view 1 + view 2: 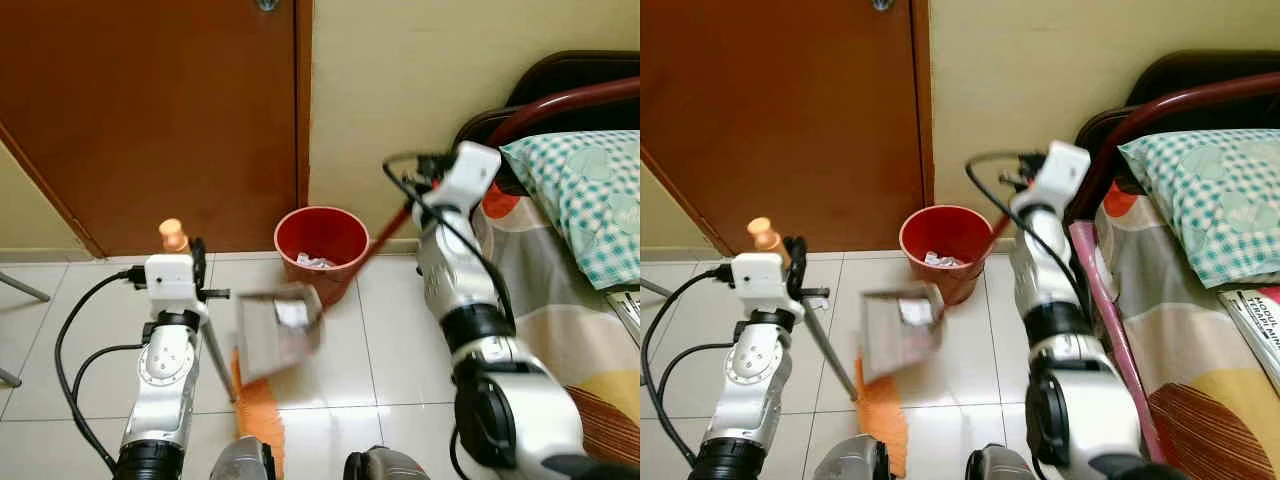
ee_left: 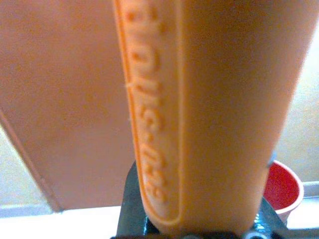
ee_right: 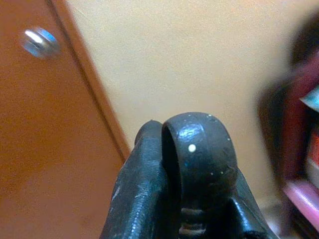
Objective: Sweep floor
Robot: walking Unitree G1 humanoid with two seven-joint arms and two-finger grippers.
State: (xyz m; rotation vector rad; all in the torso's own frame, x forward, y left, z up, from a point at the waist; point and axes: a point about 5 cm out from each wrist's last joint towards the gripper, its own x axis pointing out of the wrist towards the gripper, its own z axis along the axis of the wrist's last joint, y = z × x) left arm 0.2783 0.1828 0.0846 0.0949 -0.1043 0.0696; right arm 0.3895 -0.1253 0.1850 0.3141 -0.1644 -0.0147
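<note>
We see raised lettering moulded along the orange handle [image 2: 209,109], too blurred to read, and unreadable print on a book [image 1: 1258,312] on the bed.

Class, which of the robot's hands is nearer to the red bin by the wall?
Right. The right hand is well above the red bin and off to its right; the left hand is farther off on its other side.

A brown wooden door [image 1: 150,110] stands shut beside a cream wall [image 1: 420,80]; a bed [image 1: 560,290] with a dark red frame carries a patterned sheet and a teal checked pillow [image 1: 590,190]; white floor tiles [image 1: 330,370] below.
</note>
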